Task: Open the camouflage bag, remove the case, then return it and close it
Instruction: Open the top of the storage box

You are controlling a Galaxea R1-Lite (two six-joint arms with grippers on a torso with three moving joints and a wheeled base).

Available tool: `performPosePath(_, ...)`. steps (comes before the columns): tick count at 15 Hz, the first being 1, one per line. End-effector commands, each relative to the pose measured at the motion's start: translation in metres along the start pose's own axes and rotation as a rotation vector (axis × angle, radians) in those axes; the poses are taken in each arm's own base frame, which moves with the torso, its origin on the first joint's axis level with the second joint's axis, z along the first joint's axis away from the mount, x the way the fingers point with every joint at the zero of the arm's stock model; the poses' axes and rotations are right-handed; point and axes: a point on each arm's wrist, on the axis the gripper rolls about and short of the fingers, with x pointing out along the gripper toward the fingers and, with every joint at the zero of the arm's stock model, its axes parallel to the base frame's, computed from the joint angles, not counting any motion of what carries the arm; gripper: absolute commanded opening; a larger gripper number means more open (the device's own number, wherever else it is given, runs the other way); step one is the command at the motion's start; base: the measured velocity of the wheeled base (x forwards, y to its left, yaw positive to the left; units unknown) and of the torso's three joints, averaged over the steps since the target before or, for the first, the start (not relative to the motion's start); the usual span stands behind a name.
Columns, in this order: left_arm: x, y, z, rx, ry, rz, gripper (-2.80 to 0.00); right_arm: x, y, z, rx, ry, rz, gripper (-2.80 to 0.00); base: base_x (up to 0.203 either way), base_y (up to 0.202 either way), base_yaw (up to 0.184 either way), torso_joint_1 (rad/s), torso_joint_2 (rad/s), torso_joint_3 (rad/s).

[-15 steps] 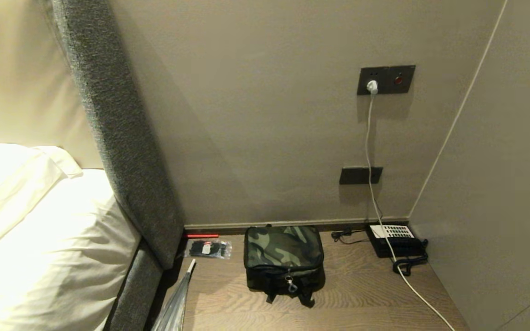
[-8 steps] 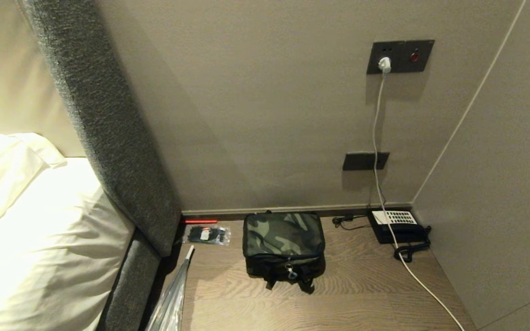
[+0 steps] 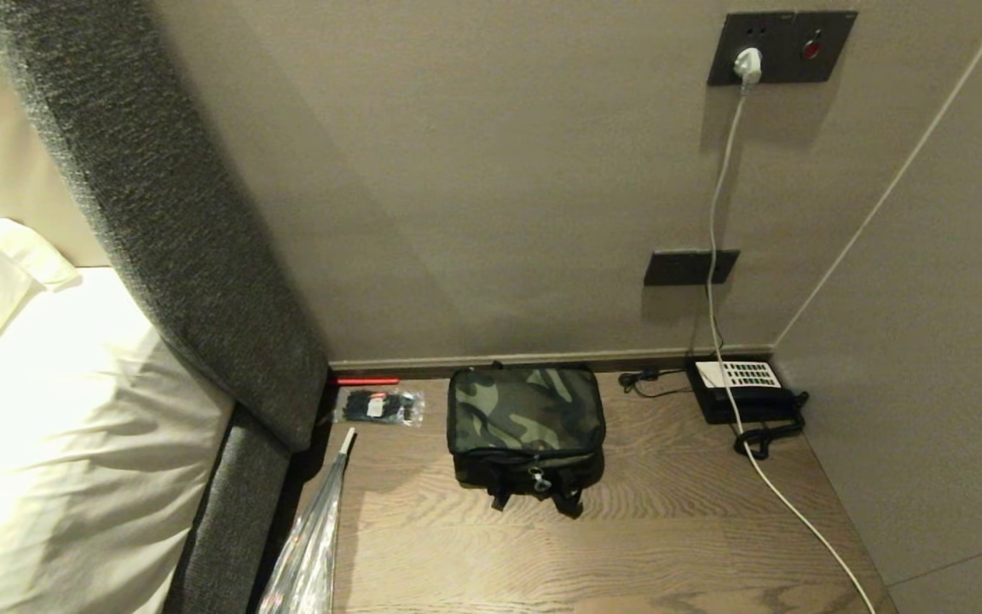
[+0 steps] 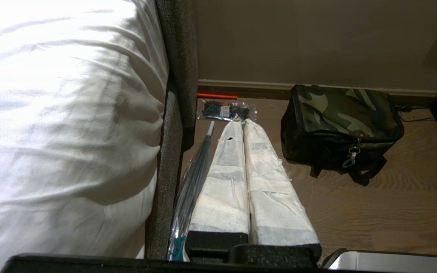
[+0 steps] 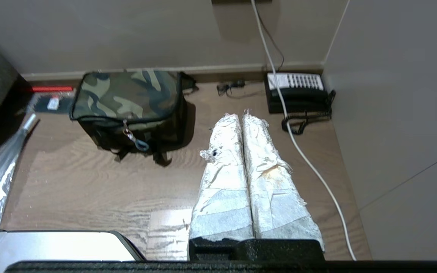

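Head view: the camouflage bag sits zipped shut on the wooden floor, close to the back wall. Just left of the bag lie a clear packet of black ties and a wrapped umbrella; well to the bag's right stands a black telephone, crossed by a white cable. Left gripper and right gripper hover short of the bag, jaws pressed together, empty.
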Motion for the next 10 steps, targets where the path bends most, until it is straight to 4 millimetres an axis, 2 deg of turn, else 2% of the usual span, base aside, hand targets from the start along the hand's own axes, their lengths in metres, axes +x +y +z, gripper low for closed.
performPosePath(1,0.0001,0.0000,-0.0009,0.000,0.001,0.001,-2.80,-0.0001,0.0000,0.0000,0.000,-0.002,-0.001,-2.80,0.000,0.000,0.000,0.006,0.01,-0.201)
performPosePath(10,0.0001,0.0000,-0.0009,0.000,0.001,0.001,-2.80,-0.0001,0.0000,0.0000,0.000,-0.002,-0.001,-2.80,0.000,0.000,0.000,0.001,0.00,-0.196)
